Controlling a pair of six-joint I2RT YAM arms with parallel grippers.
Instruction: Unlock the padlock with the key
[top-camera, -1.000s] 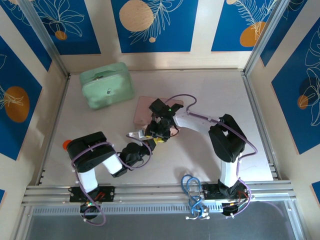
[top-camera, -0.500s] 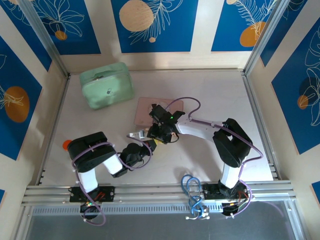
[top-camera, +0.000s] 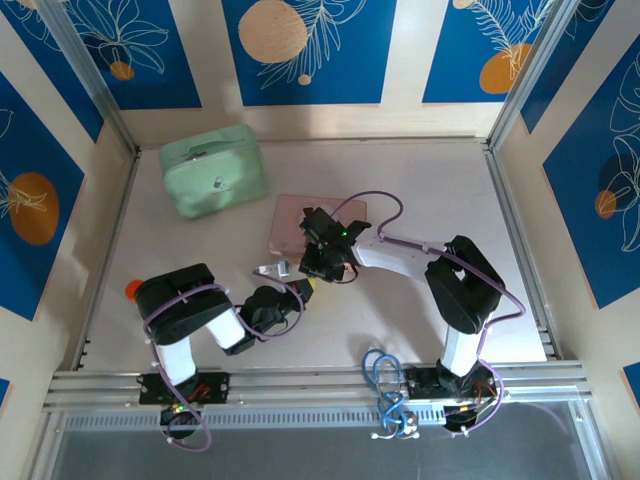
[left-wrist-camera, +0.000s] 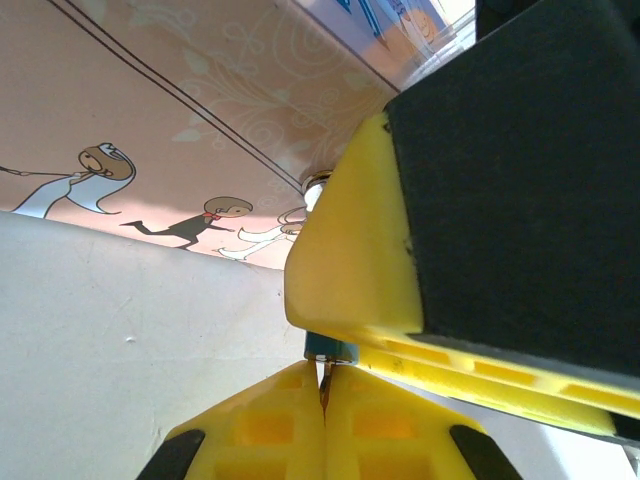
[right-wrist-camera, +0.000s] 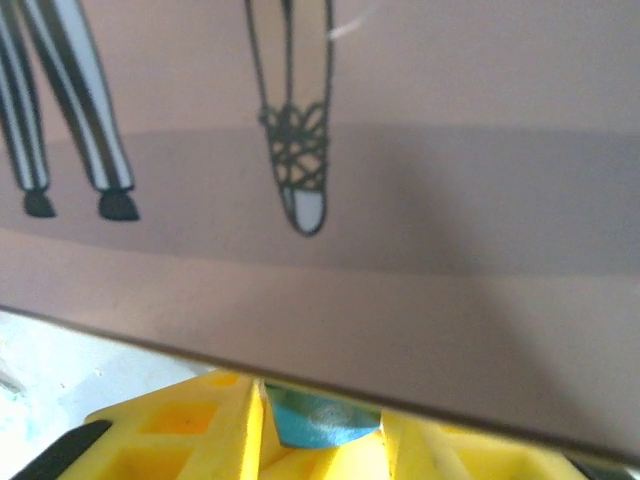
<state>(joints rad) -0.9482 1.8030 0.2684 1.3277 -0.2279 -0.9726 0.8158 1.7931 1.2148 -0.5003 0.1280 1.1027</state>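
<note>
The left hand (top-camera: 293, 292) lies low over the tabletop (top-camera: 430, 190), near the middle and just on the near side of the pink picture tin (top-camera: 290, 222). In its wrist view, the two yellow fingers (left-wrist-camera: 260, 430) are pressed flat together. A thin dark sliver, apparently the key (left-wrist-camera: 323, 383), is pinched at their seam and points up and away from them.

The key's tip meets a small blue-green piece, the padlock (left-wrist-camera: 328, 349), tucked under the large yellow, black-padded finger of the right hand (left-wrist-camera: 345, 270). That finger crowds in from the right, touching or almost touching the left fingertips.

From above, the right hand (top-camera: 322, 262) reaches in from the right and sits just beyond the left hand, over the near edge of the tin. Its wrist view shows the padlock's blue body between its yellow fingers (right-wrist-camera: 180, 430), which are still closing, so this hand does not yet grip the padlock. The tin's wall, printed with cartoon figures, stands just behind it.

A small silvery piece (top-camera: 272, 268) lies on the tabletop just left of the two hands; what it is cannot be told. A mint-green case (top-camera: 213, 170) sits well apart at the far left.
</note>
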